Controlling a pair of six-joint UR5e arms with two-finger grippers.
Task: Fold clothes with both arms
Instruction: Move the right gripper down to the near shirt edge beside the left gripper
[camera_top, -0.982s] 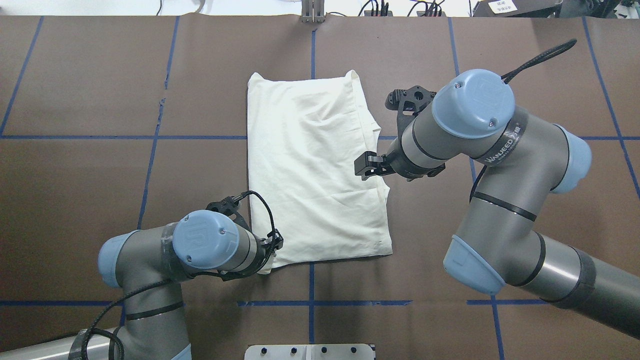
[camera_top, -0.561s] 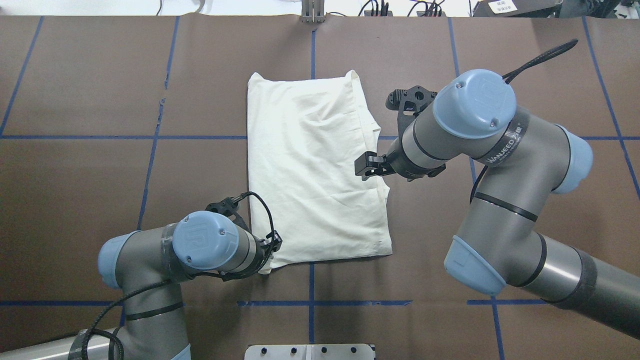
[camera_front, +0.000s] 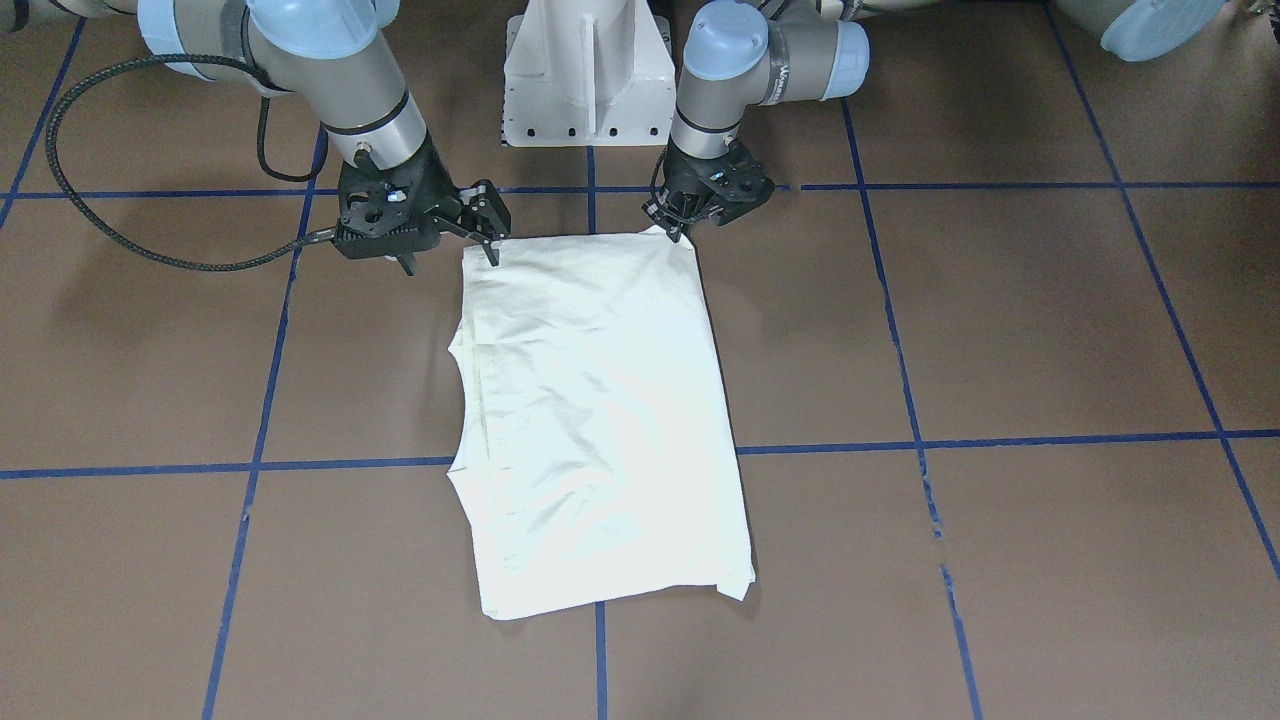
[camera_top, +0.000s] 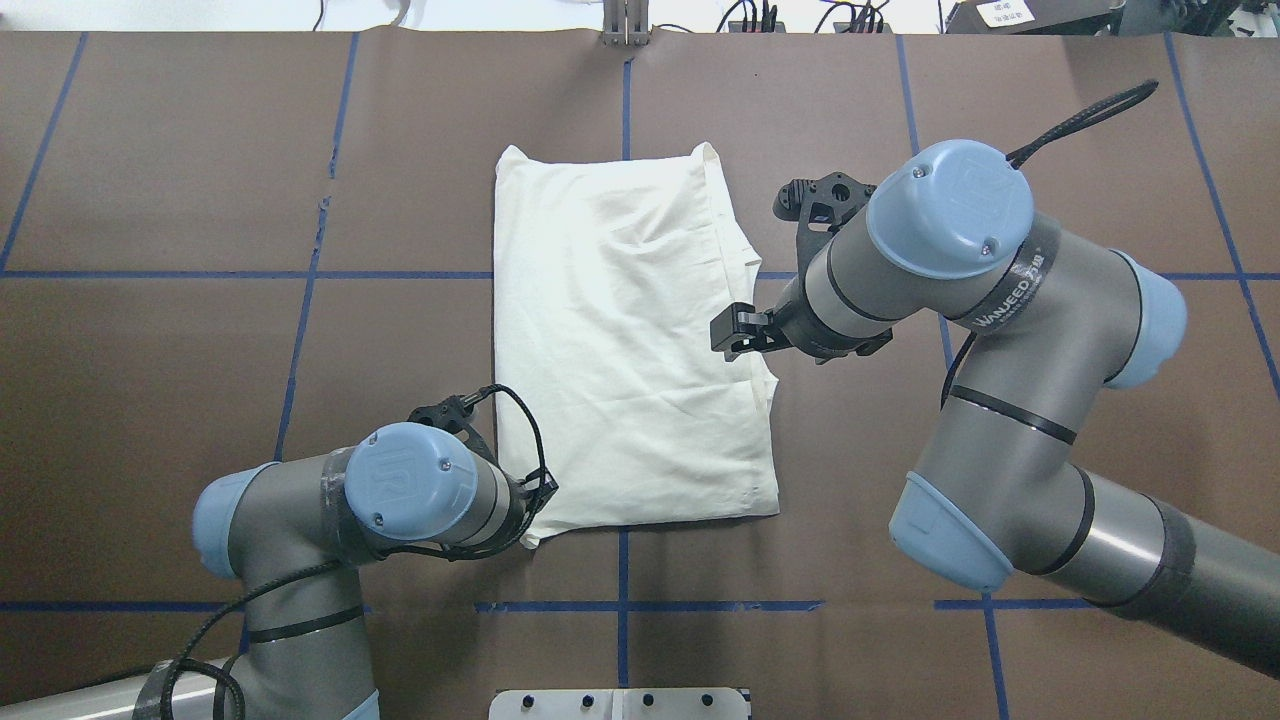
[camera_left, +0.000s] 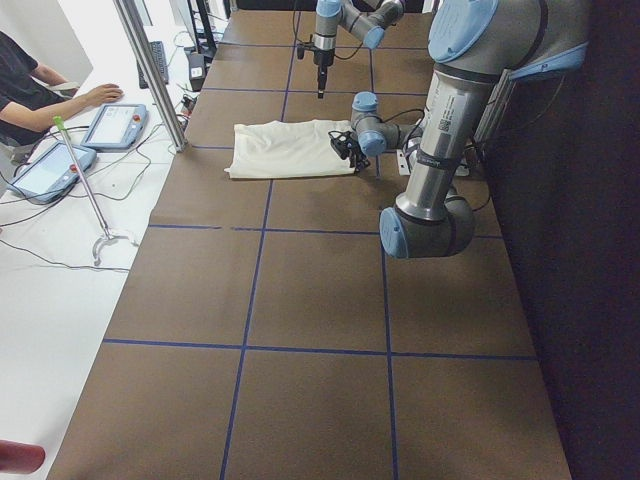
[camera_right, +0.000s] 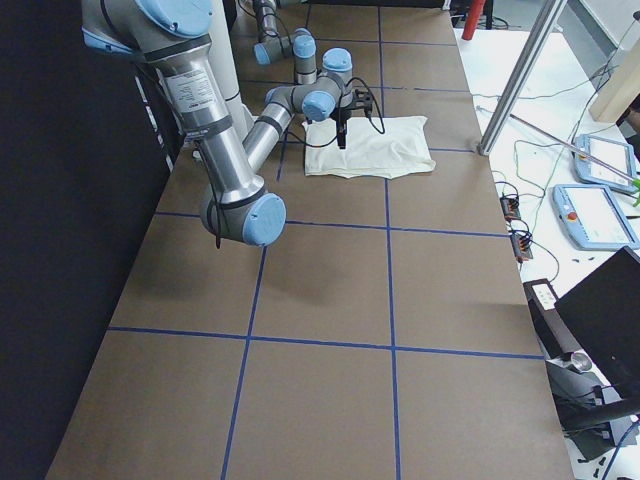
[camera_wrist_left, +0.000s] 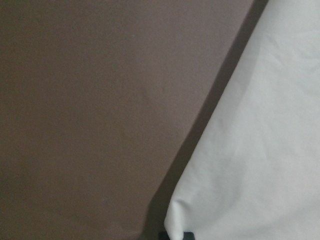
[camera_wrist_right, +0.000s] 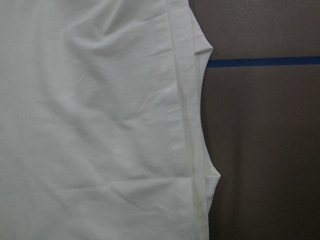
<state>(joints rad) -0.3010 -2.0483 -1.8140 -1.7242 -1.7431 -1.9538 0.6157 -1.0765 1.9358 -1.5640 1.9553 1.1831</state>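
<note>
- The cream T-shirt (camera_top: 620, 340) lies plain side up at the middle of the worktop (camera_top: 200, 200). It is narrowed to a long rectangle running from the robot's edge toward the far edge, and no print shows.
- The left tool (camera_top: 540, 492) sits at the shirt corner nearest the robot's edge, on the robot's left. Its wrist view shows that corner raised off the surface, with a shadow beneath, and drawn to the fingertips. The tool looks clamped on the cloth.
- The right tool (camera_top: 736, 336) hovers over the shirt's right-hand edge, about halfway along. Its fingers are spread and hold nothing. Its wrist view shows the stitched hem and stepped layers.
- The shirt looks like thin, limp knit, light and without stiffness. It would probably sag between two holds, and the stacked layers may slide or peel apart.
- The best holds are probably the corners or the hemmed edge, pinching through every layer. A single-layer pinch would likely pull the stack open.
- Lifting by one corner would likely skew the rectangle, so the right side needs a matching hold first.
</note>
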